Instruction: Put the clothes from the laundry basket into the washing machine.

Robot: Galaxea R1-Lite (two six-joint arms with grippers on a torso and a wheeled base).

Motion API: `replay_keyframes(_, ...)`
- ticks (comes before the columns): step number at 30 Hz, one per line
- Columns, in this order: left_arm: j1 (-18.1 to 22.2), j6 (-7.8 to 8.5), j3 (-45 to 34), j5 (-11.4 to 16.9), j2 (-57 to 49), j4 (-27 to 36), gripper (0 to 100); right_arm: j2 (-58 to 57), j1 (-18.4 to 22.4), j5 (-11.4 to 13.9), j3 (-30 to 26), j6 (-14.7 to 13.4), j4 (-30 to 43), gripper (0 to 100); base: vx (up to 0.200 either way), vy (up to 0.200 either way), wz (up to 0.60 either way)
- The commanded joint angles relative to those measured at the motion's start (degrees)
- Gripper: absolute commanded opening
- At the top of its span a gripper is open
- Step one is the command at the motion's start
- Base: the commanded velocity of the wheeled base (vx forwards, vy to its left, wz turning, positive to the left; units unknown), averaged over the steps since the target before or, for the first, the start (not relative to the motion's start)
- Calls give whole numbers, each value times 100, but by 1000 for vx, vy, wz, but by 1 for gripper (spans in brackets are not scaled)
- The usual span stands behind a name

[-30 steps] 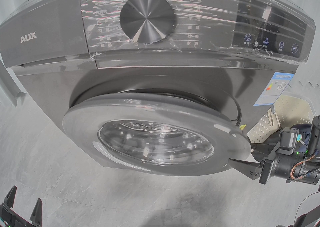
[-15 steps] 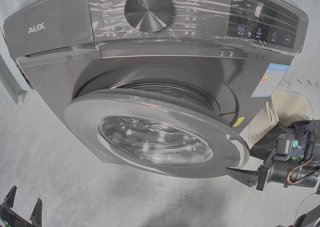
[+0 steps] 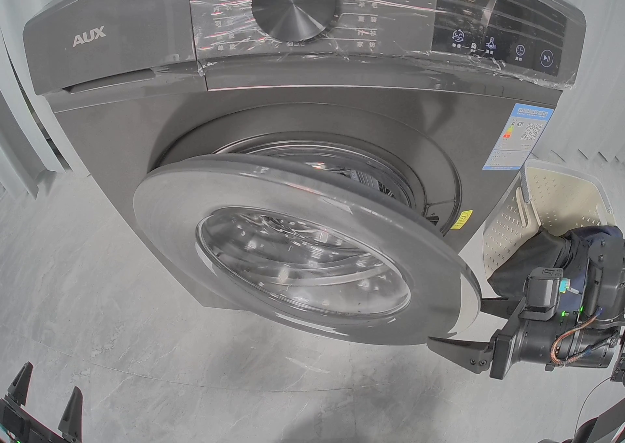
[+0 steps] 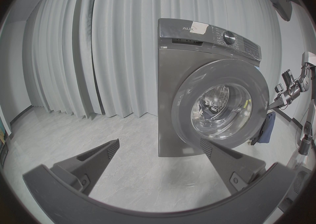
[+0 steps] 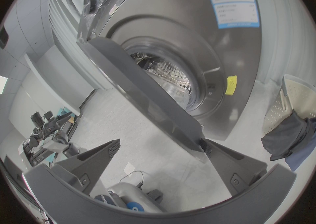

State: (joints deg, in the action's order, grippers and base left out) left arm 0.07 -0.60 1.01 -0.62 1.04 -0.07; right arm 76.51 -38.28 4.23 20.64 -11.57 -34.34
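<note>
The right black claw is spread wide, the ajar round glass-windowed door of the grey metal washing machine at one fingertip — the left black claw spread too, down low.

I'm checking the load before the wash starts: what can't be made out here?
The drum contents: head view, the half-open door covers it; right wrist view shows a slice.
How many clothes the laundry basket holds: head view, the right arm hides part of the pile.
Whether the right tool touches the door: right wrist view, the rim overlaps it.
</note>
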Motion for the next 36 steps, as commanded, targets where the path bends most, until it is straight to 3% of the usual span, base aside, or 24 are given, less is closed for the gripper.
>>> replay_keyframes(1,1,7,-101,1,-95,-1,100,-4,-13,16,-86,41,-20,100,0,0,0)
replay_keyframes(13,1,7,-101,1,-95,-1,100,277,-39,16,169,85,-20,100,-83,0,0)
replay_keyframes(25,1,7,-101,1,-95,-1,100,251,-198,113,-315,173,-407,100,0,0,0)
replay_keyframes(29,1,7,-101,1,-95,-1,100,-119,-127,96,-798,190,-398,100,0,0,0)
replay_keyframes(32,1,7,-101,9,-95,-1,100,-286,154,78,-1176,216,-345,100,0,0,0)
replay_keyframes(36,1,7,-101,1,-95,-1,100,-242,1024,96,-1545,445,-345,100,0,0,0)
